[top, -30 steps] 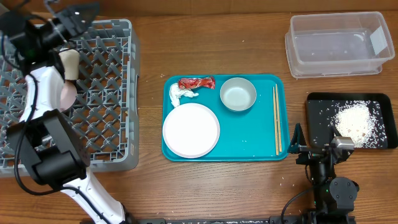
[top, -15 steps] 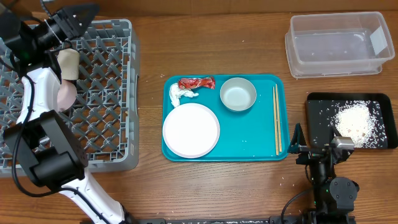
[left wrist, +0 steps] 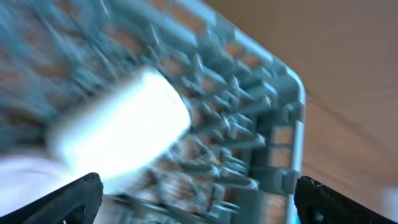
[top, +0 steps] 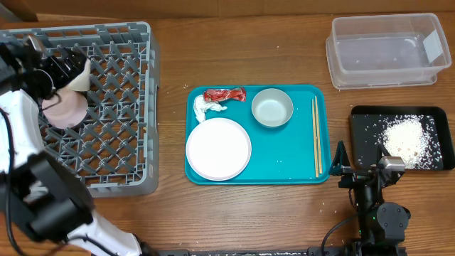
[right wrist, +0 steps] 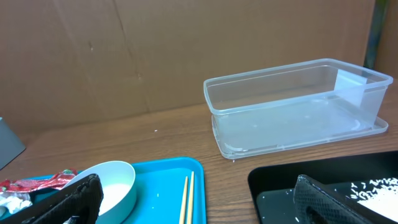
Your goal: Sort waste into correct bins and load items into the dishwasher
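Observation:
In the grey dishwasher rack (top: pixel 121 153) a small white cup (top: pixel 78 77) lies on its side beside a plate with a pinkish back (top: pixel 65 111). My left gripper (top: pixel 64 62) hovers just left of the cup, open and empty; in the blurred left wrist view the cup (left wrist: pixel 118 124) lies ahead of the spread fingers (left wrist: pixel 74 199). On the teal tray (top: pixel 284 153) are the red wrapper (top: pixel 225 94), white tissue (top: pixel 207 108), grey-green bowl (top: pixel 272 107) and small white plate (top: pixel 218 148). The clear bin (top: pixel 387 50) stands at the back right. My right gripper (top: pixel 359 173) rests open near the tray's right front corner.
Two wooden chopsticks (top: pixel 316 135) lie along the tray's right side. A black tray (top: pixel 370 121) holding white grains sits right of it, below the bin. The right wrist view shows the bowl (right wrist: pixel 115 183), chopsticks (right wrist: pixel 186 199) and bin (right wrist: pixel 298 106) ahead.
My left arm has drawn back from over the rack's far edge toward the left, jaws spread wider. The cup stays lying in the rack. The right arm has not moved.

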`<state>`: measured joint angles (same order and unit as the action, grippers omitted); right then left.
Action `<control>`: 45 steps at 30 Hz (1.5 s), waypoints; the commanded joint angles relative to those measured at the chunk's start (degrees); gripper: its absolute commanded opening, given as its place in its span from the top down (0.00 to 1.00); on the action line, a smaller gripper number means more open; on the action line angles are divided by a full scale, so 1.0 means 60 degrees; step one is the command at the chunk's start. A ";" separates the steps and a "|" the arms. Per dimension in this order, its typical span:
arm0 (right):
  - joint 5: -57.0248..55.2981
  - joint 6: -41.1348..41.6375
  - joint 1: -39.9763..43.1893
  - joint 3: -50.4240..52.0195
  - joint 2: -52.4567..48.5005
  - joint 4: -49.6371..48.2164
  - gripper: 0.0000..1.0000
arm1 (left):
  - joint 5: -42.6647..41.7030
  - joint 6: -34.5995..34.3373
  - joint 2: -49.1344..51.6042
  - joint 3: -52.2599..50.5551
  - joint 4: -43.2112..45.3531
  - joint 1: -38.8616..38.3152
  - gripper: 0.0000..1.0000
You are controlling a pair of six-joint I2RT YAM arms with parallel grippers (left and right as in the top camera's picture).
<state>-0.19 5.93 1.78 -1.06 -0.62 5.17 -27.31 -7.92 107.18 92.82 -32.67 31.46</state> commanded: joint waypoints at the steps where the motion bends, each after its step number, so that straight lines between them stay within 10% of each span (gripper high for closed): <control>1: 0.0040 -0.0066 -0.0036 0.0102 0.0076 -0.0055 0.00 | 0.1585 0.0929 -0.1133 0.0164 0.0368 -0.0051 0.00; 3: 0.0040 -0.0066 -0.0036 0.0102 0.0076 -0.0051 0.00 | 0.1519 0.1005 -0.1198 0.0164 0.0397 -0.0066 0.09; 5: 0.0040 -0.0066 -0.0036 0.0102 0.0076 -0.0055 0.00 | 0.1942 0.1410 -0.1162 0.0164 -0.0047 -0.0193 0.81; 8: 0.0040 -0.0066 -0.0036 0.0102 0.0076 -0.0055 0.00 | 0.3869 0.1723 -0.0841 0.0164 -0.0809 -0.0448 0.96; 45: 0.0040 -0.0066 -0.0036 0.0102 0.0076 -0.0055 0.00 | 0.3606 0.2397 0.1985 0.0164 -0.0743 -0.0732 0.96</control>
<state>-0.19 5.91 1.76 -1.06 -0.62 5.17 -5.32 4.97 116.77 93.65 -36.95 27.33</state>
